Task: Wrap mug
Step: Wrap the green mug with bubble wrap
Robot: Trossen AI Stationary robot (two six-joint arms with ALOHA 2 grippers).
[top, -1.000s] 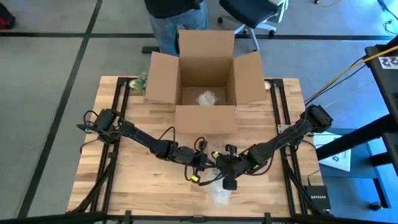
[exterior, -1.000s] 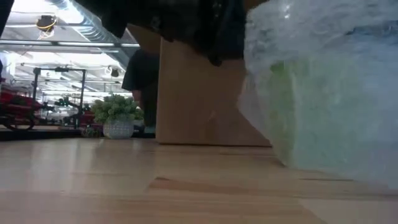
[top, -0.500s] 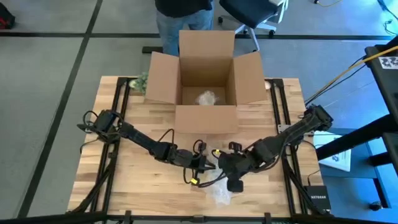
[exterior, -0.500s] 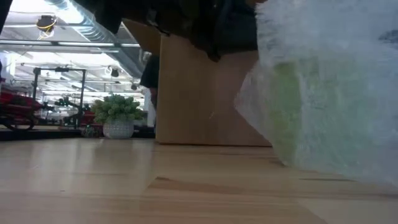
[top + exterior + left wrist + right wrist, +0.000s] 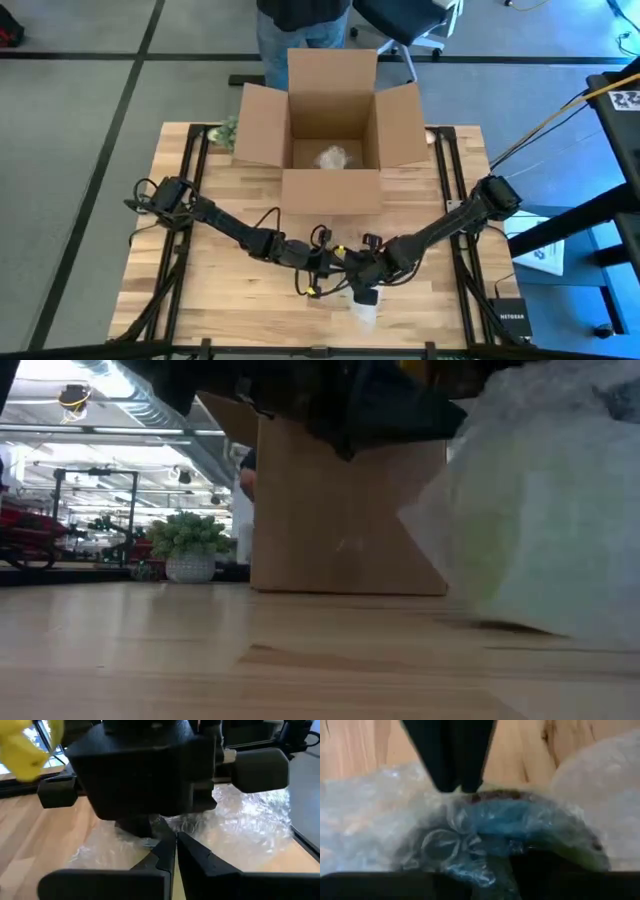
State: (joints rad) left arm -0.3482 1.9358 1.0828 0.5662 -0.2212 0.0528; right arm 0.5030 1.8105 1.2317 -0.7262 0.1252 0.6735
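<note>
The mug, blue-green, is bundled in clear bubble wrap near the table's front edge, a little right of the middle. More of the wrap trails out on the wood just in front of the grippers. My left gripper is shut at the wrap's edge, coming from the left. My right gripper comes from the right and is over the bundle, its body filling the left wrist view. In the right wrist view my left gripper's two dark fingers stand beyond the mug. My left gripper pinches a bunched bit of the bubble wrap between its fingertips, reaching in low from the table's left; how many layers cannot be told. My right gripper holds the wrapped mug near its rim, reaching from the right and slanting down. Its own body hides the fingers' exact place. The bundle sits tilted, its lower part at the table.
An open cardboard box stands at the table's far middle, with crumpled wrap inside. A small potted plant stands at the far left corner. A person stands behind the box. Bare wood lies to the front left.
My right gripper has gone a little toward the table's left, closer to my left gripper. The wrapped bundle has turned and tipped with it, and in the low view it has drawn toward the picture's right. The person behind the box has shifted.
</note>
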